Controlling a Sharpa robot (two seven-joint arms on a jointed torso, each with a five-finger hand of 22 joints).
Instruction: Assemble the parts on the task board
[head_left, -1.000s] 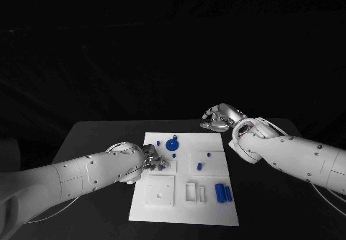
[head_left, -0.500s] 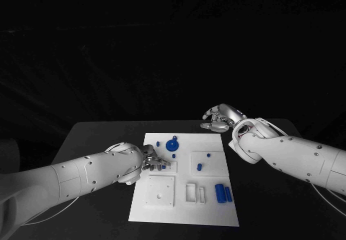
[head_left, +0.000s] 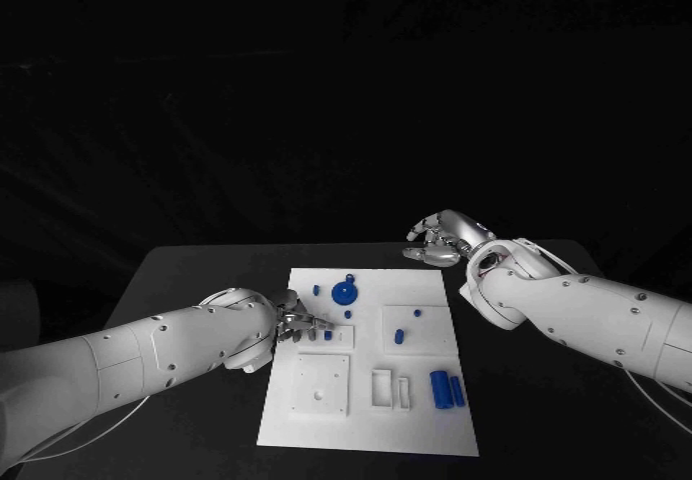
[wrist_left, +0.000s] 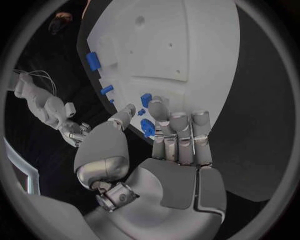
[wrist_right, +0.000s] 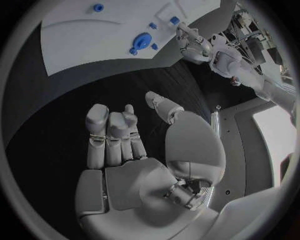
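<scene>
L hand (head_left: 293, 323) sits over the white plate task board's (head_left: 433, 425) left edge, fingers loosely spread, holding nothing; small blue block part (wrist_left: 145, 98) lies just beyond its fingertips (wrist_left: 157, 106). R hand (head_left: 437, 240) hangs empty, fingers apart, well off the board's far edge. L is nearer.

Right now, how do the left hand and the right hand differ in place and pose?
The left hand is over the task board, fingertips down among the blue parts; the right hand hangs beyond the board's far edge, over bare table. The left hand's fingers reach out; the right's curl in. Neither plainly holds anything.
</scene>
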